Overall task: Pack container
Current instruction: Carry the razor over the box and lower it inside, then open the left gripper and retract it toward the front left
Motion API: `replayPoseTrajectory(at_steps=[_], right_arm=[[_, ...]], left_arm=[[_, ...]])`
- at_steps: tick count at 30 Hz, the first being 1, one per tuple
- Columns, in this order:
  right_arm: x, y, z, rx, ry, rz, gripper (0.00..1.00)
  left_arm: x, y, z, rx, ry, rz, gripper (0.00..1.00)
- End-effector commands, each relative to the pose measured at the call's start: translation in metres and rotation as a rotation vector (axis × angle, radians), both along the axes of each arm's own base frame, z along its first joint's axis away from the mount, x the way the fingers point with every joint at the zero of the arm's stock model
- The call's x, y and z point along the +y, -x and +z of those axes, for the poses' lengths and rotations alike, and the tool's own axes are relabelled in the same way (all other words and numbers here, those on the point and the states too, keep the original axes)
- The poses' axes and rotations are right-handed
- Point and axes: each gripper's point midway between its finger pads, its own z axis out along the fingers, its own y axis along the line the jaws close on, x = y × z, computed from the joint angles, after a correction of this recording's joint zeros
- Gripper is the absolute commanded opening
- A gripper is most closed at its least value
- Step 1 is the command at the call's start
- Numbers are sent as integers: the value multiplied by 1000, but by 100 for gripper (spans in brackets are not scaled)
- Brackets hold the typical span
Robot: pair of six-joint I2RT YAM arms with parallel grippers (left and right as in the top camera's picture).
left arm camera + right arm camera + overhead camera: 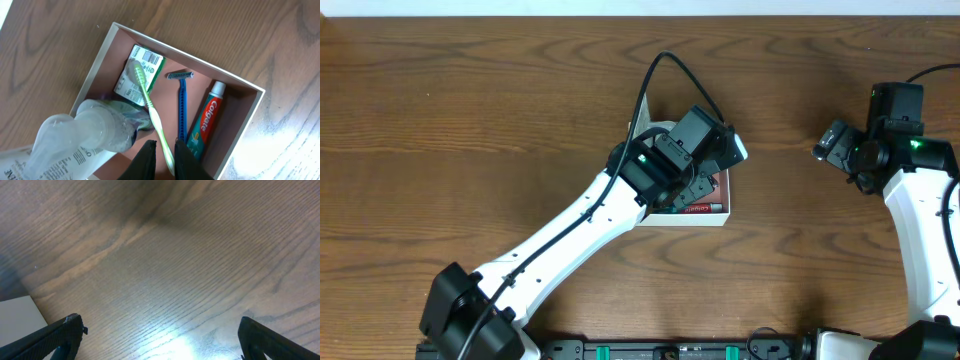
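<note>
The container (240, 82), a shallow white-walled box with a reddish-brown floor, fills the left wrist view. In the overhead view the left arm mostly hides it (685, 217). Inside lie a green toothbrush (150, 102), a blue razor (182, 107), a Colgate toothpaste tube (206, 120) and a green-and-white carton (131, 80). The toothbrush head rests on the carton. A clear bottle (95, 135) leans over the container's near-left wall. My left gripper (165, 150) (692, 190) hangs over the container, narrowly open, with nothing between its fingers. My right gripper (160, 330) (825, 145) is wide open and empty.
The wooden table (470, 120) stretches around the container. The right wrist view shows only wood grain and a pale flat corner (15, 317) at the lower left. The right arm stands at the table's right side, well away from the container.
</note>
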Motion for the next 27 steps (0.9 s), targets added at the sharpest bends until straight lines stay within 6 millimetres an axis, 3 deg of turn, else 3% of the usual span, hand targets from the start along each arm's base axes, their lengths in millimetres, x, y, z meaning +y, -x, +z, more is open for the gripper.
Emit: replayPoseTrajectory(at_steps=[1,6,10,13,14,15,16,19,23,27], right_arm=[[-3,-2,10,-31,7,-14,99],[-3,-2,10,-31,7,-14,99],[-3,-2,10,-31,7,-14,99],[-3,-2,10,-31,7,-14,99],[-3,-2,10,-31,7,-14,99],[-3,-2,10,-31,7,-14,99],[-3,-2,10,-31,7,-14,99],[-3,-2,10,-31,7,-14,99],[-3,-2,10,-31,7,-14,99],[-3,-2,10,-31,7,-14,99]], left_arm=[[1,11,27,-21,61,28,15],[15,30,77,-60,177,90,15],[59,32,126,-179,247,286,16],[91,36,157,-286,273,364,49],[102,38,166,-317,276,386,64],[112,41,173,-347,276,410,86],[123,43,179,-373,273,432,98],[154,53,195,-441,264,494,98],[175,71,203,-452,279,499,98],[200,92,191,-422,208,497,98]])
